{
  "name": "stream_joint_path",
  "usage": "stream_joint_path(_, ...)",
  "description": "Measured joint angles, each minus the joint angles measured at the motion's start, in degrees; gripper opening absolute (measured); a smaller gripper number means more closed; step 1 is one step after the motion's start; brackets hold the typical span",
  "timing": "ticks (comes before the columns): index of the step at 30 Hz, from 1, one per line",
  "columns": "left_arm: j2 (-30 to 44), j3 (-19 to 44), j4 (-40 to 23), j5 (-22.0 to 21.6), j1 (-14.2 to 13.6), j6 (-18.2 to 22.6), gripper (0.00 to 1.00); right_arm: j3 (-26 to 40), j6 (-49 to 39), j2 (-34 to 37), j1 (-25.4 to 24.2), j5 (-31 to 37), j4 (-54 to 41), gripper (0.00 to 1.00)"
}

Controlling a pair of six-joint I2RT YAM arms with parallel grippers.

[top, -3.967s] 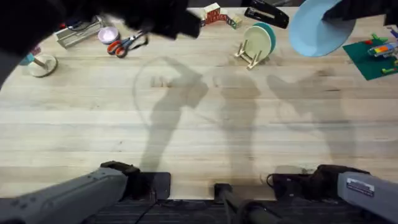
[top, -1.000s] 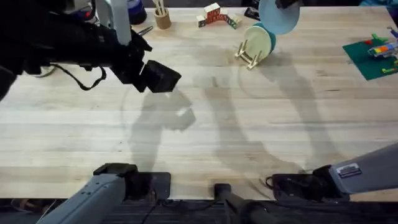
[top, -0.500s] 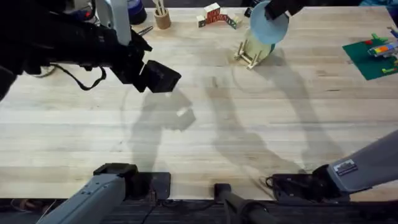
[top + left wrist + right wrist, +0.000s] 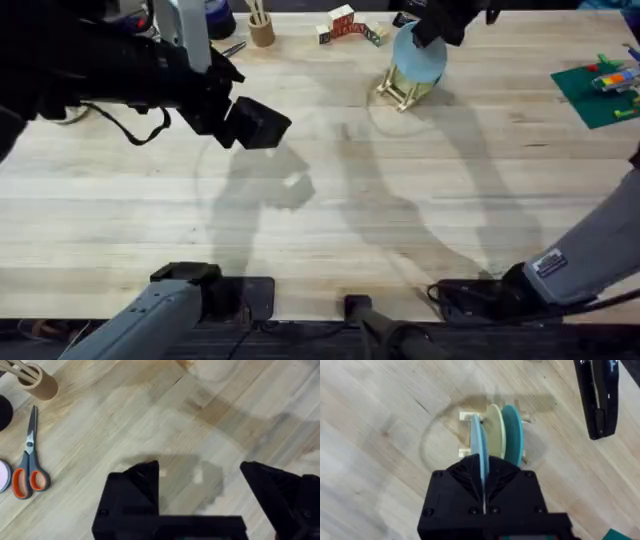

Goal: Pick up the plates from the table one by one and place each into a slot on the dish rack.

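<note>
My right gripper (image 4: pixel 438 22) is shut on the top edge of the pale sky-blue plate (image 4: pixel 420 55) and holds it upright over the dish rack (image 4: pixel 398 93) at the back of the table (image 4: pixel 400 220). In the right wrist view the blue plate (image 4: pixel 478 452) stands edge-on in the rack (image 4: pixel 465 416), beside the cream-yellow plate (image 4: pixel 494 430) and a darker teal plate (image 4: pixel 512 430). The right gripper (image 4: pixel 482 467) still clamps the blue plate. My left gripper (image 4: pixel 258 122) hovers open above bare wood at the left; its fingers (image 4: pixel 142 477) have nothing between them.
A wooden cup with sticks (image 4: pixel 262 28) and toy blocks (image 4: pixel 345 22) stand along the back edge. A black stapler (image 4: pixel 597 395) lies just behind the rack. A green mat with coloured pieces (image 4: pixel 598 92) is at the far right. Orange-handled scissors (image 4: pixel 27 462) lie near the left gripper.
My right gripper has carried the blue plate down and to the left, from high at the back right into the rack beside the cream-yellow plate. The left arm moved a little and opened its gripper, then stayed still.
</note>
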Motion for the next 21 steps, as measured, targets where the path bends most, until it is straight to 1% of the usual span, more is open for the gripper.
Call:
stream_joint_path(9,0.0,0.0,0.02,0.0,0.0,0.0,0.993,0.0,-0.17,1.95,0.11,0.0,2.83,0.028)
stream_joint_path(18,0.0,0.0,0.0,0.0,0.0,0.0,0.993,0.0,-0.17,5.39,0.37,-0.21,2.83,0.028)
stream_joint_path(21,0.0,0.0,0.0,0.0,0.0,0.0,0.993,0.0,-0.17,5.54,0.52,-0.22,2.82,0.028)
